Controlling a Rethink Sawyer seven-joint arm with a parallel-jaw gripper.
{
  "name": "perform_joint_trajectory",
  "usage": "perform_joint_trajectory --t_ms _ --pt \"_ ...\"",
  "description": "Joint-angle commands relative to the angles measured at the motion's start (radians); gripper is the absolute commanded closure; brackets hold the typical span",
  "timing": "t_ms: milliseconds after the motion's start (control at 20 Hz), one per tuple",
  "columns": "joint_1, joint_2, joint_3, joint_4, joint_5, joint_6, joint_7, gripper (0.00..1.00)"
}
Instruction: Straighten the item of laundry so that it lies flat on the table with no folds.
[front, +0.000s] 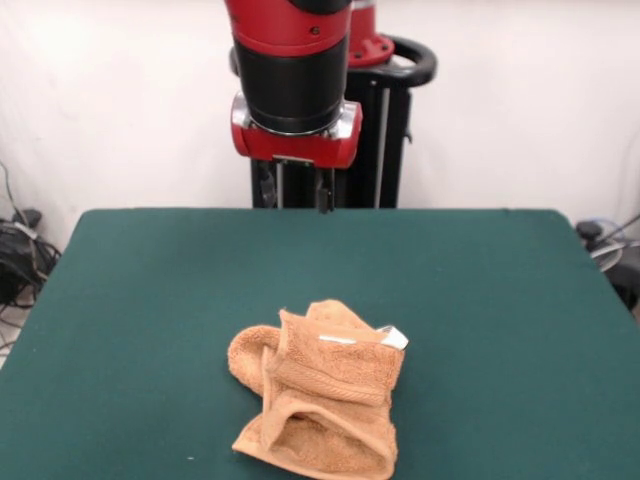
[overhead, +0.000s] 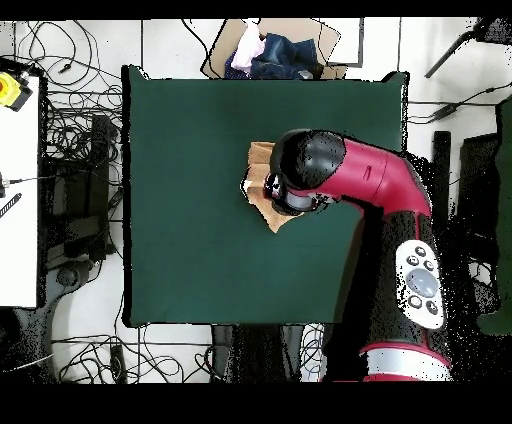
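Observation:
The orange-tan towel lies crumpled and folded over itself on the green table, near the front edge and a little right of the middle. Its white tag shows at the upper right of the heap. My gripper hangs under the red and black arm, well above the table and over the towel, touching nothing. In the overhead view the arm's head covers most of the towel on the table, and only tan corners stick out.
The black pedestal stands behind the table. A cardboard box with clothes sits past the table's far edge in the overhead view. Cables and a white bench lie along the left.

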Motion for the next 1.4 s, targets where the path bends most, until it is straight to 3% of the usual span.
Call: perform_joint_trajectory --t_ms 50,200,1150,1400 --pt "-0.023 -0.019 0.046 0.189 0.012 -0.096 0.058 0.0" --pt "-0.024 -0.022 0.05 0.191 0.023 -0.109 0.071 0.0" --pt "-0.053 -0.134 0.064 0.531 0.051 -0.397 0.09 0.0" --pt "-0.039 -0.062 0.066 0.396 0.023 -0.325 0.092 0.0"
